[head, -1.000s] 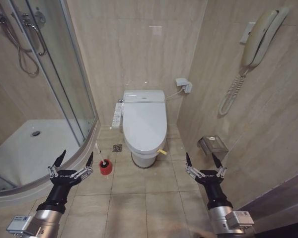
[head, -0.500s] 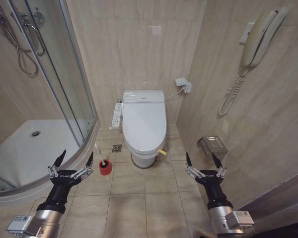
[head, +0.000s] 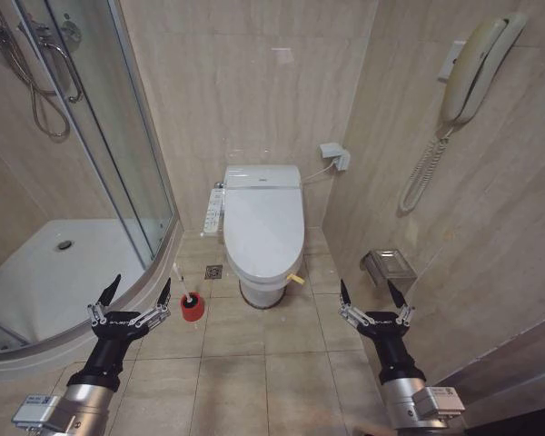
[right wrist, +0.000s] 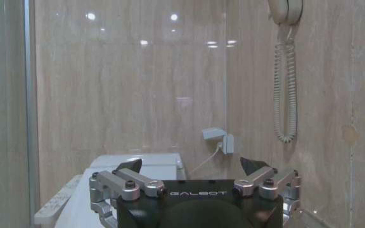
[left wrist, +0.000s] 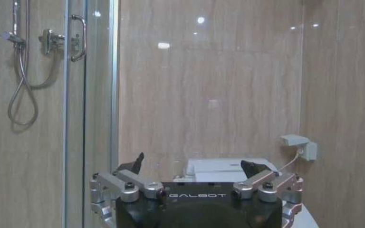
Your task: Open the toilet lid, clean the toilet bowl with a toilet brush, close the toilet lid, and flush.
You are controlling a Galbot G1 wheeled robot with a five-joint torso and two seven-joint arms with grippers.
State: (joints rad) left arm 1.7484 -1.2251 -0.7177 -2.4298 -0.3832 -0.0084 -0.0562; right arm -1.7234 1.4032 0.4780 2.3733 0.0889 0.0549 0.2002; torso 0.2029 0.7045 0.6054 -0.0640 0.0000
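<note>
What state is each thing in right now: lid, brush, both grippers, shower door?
toilet lid: shut, down over the bowl.
toilet brush: standing in its red holder on the floor, untouched.
left gripper: open, empty, held low and short of the toilet.
right gripper: open, empty, held low and short of the toilet.
wall phone: handset on its cradle.
shower door: cannot tell.

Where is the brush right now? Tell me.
In the head view the brush stands in its red holder on the floor, left of the toilet, beside the shower tray.
</note>
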